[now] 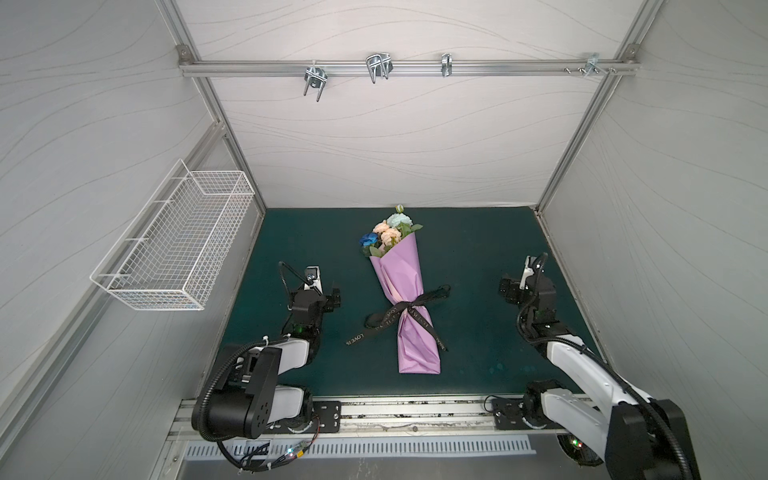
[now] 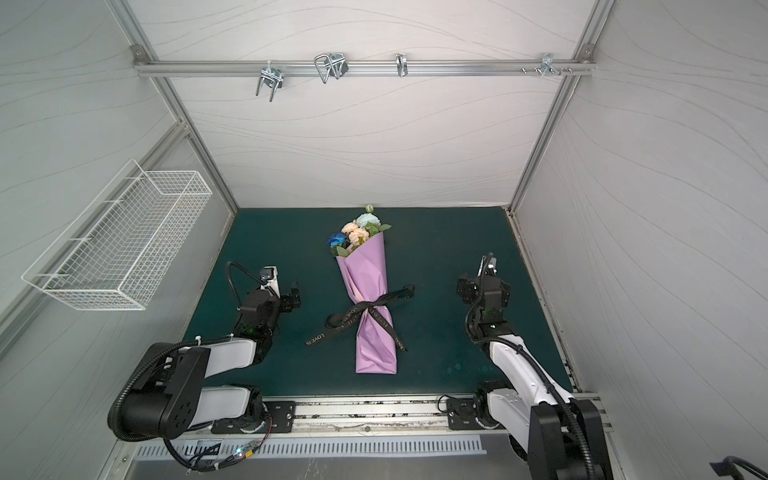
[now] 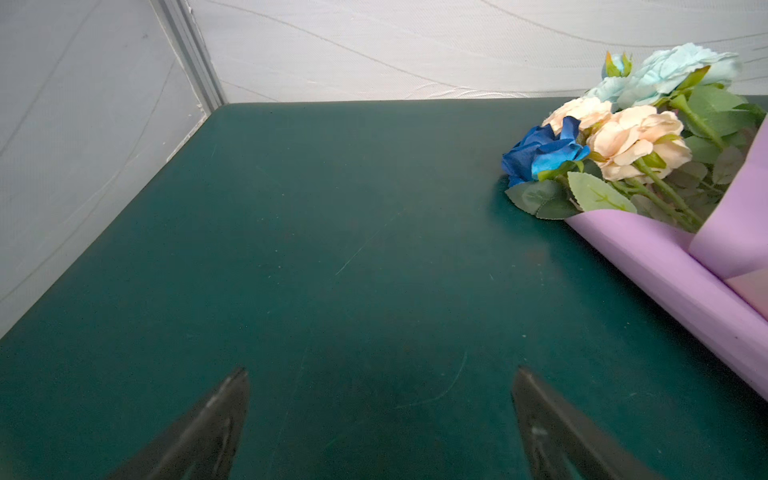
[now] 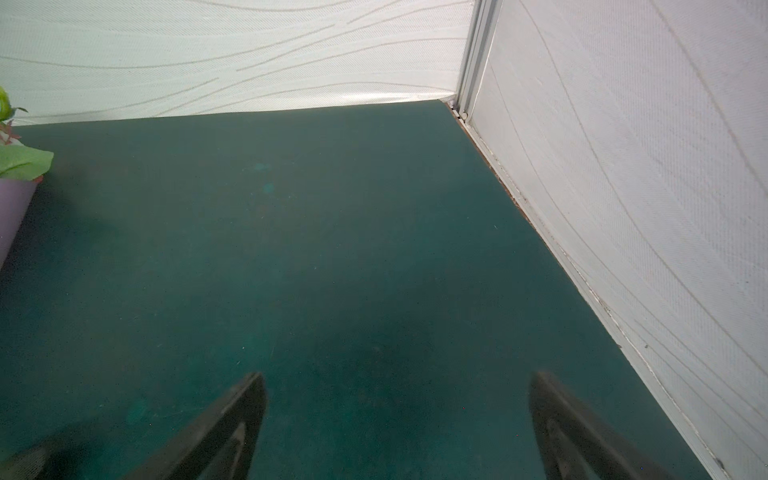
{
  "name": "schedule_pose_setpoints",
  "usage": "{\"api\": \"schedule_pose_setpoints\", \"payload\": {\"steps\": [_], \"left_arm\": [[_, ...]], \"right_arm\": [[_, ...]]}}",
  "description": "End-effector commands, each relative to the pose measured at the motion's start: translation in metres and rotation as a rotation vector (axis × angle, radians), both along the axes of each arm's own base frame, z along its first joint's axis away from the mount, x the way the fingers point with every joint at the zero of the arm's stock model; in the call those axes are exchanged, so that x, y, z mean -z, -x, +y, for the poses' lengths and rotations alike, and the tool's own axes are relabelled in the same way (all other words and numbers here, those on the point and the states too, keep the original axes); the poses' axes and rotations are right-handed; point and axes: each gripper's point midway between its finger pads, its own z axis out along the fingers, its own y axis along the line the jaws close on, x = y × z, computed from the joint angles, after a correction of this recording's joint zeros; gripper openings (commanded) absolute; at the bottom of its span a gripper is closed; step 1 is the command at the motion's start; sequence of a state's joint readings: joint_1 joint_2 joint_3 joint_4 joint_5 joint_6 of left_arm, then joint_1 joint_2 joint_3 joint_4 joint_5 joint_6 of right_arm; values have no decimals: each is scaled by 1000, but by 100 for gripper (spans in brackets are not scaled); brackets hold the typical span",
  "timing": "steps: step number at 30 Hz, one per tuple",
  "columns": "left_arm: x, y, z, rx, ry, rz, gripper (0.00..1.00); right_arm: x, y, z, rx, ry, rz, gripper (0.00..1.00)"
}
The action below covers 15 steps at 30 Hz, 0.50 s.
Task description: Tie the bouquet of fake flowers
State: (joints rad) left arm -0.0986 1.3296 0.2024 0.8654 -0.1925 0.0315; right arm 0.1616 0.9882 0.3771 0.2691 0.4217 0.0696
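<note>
The bouquet of fake flowers [image 1: 388,232] [image 2: 357,232] lies in the middle of the green mat, blooms toward the back wall. Lilac paper [image 1: 409,291] [image 2: 370,286] wraps its stems. A black lettered ribbon [image 1: 409,309] [image 2: 368,309] is tied in a bow round the wrap's waist. My left gripper [image 1: 316,293] [image 2: 274,293] stands open over bare mat, left of the wrap. My right gripper [image 1: 528,282] [image 2: 486,282] stands open on the right, near the side wall. The left wrist view shows the blooms [image 3: 623,137] beyond the empty left gripper [image 3: 380,374]. In the right wrist view the right gripper [image 4: 399,376] is empty, with only a leaf [image 4: 20,162] at the edge.
A white wire basket [image 1: 178,249] hangs on the left wall. Metal hooks [image 1: 378,66] sit on a rail high on the back wall. Panel walls close the mat [image 1: 478,332] on three sides. Both arm bases stand on the front rail.
</note>
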Motion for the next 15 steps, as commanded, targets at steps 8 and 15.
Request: {"api": "schedule_pose_setpoints", "payload": {"steps": [8,15], "left_arm": [[-4,-40,32,-80,104,-37,99],[-2,-52,42,-120,117,-6,99]], "right_arm": [[5,-5,-2,-39,-32,-45,99],[17,-9,-9,-38,-39,-73,99]]}}
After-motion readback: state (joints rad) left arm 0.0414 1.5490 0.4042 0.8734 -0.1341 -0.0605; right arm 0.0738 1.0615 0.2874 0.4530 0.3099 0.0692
